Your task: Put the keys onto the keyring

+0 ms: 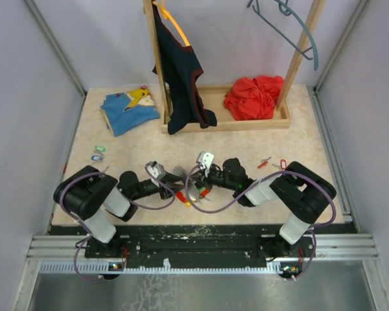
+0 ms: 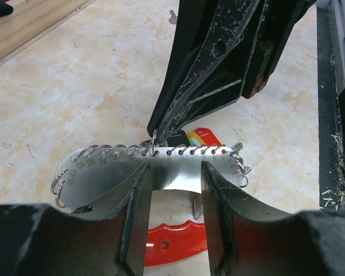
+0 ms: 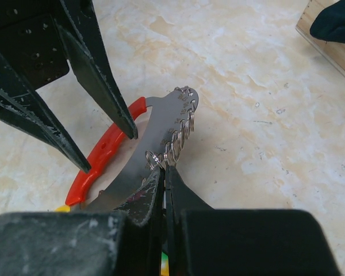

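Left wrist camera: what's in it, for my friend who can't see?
The right claw pinches a small ring on the edge of a silver plate lined with wire rings. The left claw is open across the plate's middle.

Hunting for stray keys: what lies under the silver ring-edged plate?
The plate's red plastic handle shows beside it; coloured plastic bits peek behind its far edge. Anything else beneath is covered.

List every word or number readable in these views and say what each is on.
"17 18": stamped near the left end of the metal plate, left wrist view.
"15 16": beside it, less sure.
Further numbers along the plate: too faint to read.
Nothing else legible.
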